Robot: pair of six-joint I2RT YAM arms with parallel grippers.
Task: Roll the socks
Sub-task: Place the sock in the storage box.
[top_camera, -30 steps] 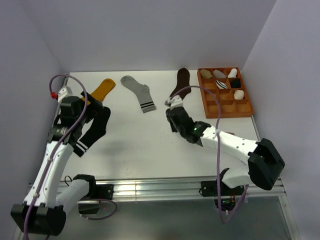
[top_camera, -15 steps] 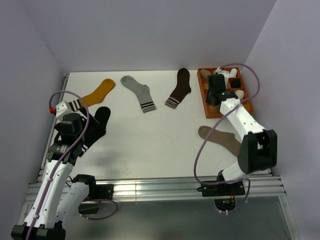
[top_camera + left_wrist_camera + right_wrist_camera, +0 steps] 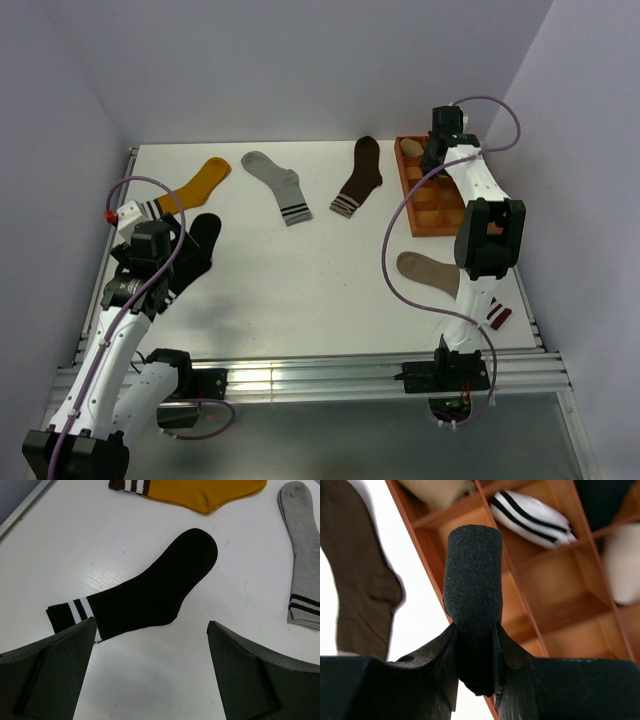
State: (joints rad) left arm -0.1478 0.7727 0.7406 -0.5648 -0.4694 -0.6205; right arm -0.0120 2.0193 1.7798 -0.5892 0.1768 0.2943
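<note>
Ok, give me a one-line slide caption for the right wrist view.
Right gripper holds a rolled charcoal sock over the orange divided tray, a striped white roll in one compartment.

A mustard-yellow sock, a light grey sock with a striped cuff and a dark brown sock are laid flat along the far side of the white desk. An orange compartment tray is placed at the far right. A white roll with black stripes is seen in one compartment.
</note>
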